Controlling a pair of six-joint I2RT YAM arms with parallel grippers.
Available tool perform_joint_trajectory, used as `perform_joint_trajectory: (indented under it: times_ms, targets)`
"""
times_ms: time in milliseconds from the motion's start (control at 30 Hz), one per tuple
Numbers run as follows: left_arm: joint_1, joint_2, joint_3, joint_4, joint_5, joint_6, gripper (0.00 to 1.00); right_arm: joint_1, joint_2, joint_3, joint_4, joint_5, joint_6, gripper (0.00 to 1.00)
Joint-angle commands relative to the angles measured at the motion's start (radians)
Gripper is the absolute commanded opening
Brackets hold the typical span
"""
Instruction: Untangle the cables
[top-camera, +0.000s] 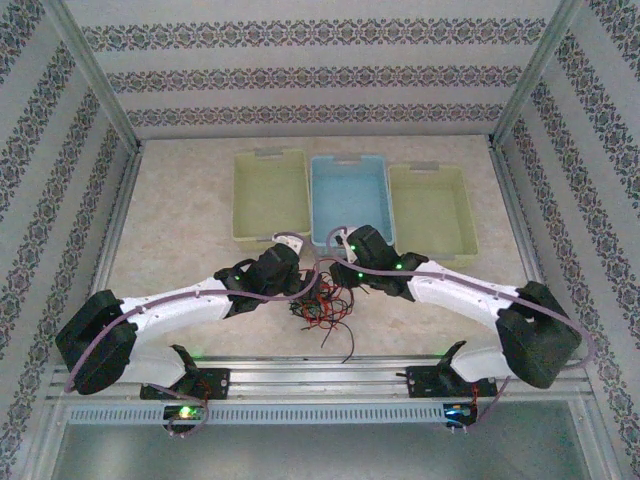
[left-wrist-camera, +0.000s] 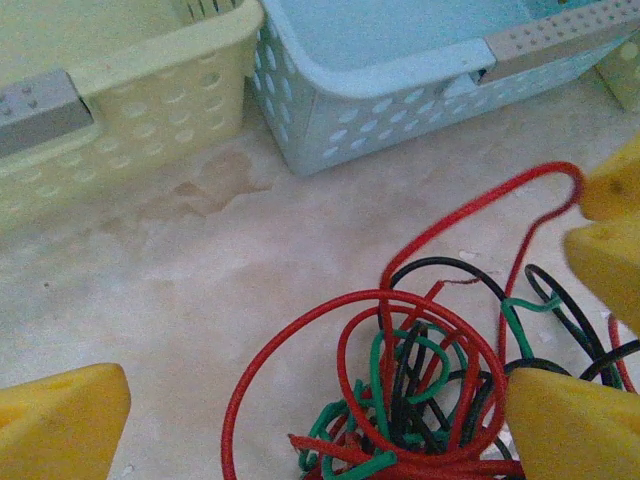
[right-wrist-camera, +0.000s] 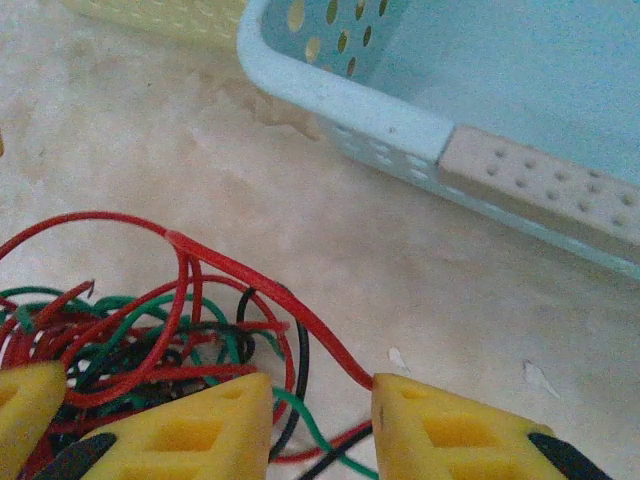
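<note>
Right fingers (right-wrist-camera: 200, 430) narrow around red cable (right-wrist-camera: 210, 255), grip uncertain; left fingers (left-wrist-camera: 60, 425) wide; blue bin (left-wrist-camera: 350, 125) rim near

You are looking at cables (top-camera: 322, 310) lying on the counter (top-camera: 180, 230) just in front of the middle bin (top-camera: 348, 200), which is sitting between the left bin (top-camera: 270, 195) and the right bin (top-camera: 430, 205) behind.

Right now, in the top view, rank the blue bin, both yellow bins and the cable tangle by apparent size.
1. Blue bin, left yellow bin and right yellow bin: too alike to rank.
2. Cable tangle: clearly smallest.
</note>
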Motion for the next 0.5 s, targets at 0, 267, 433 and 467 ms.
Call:
perform_joint_trajectory:
  times_ms: [0, 267, 433, 467]
  targets:
    - [-0.008, 0.013, -0.022, -0.042, 0.018, 0.022, 0.94, 0.004, 0.062, 0.041, 0.057, 0.002, 0.012, 0.33]
    - [-0.008, 0.055, -0.043, -0.037, 0.021, 0.037, 0.88, -0.008, 0.154, 0.071, 0.095, 0.08, 0.022, 0.29]
    - [-0.008, 0.104, -0.058, -0.026, 0.021, 0.039, 0.81, -0.012, 0.14, 0.047, 0.11, 0.123, 0.044, 0.34]
    - [-0.008, 0.111, -0.061, -0.025, 0.023, 0.039, 0.8, -0.013, 0.14, 0.043, 0.113, 0.127, 0.048, 0.36]
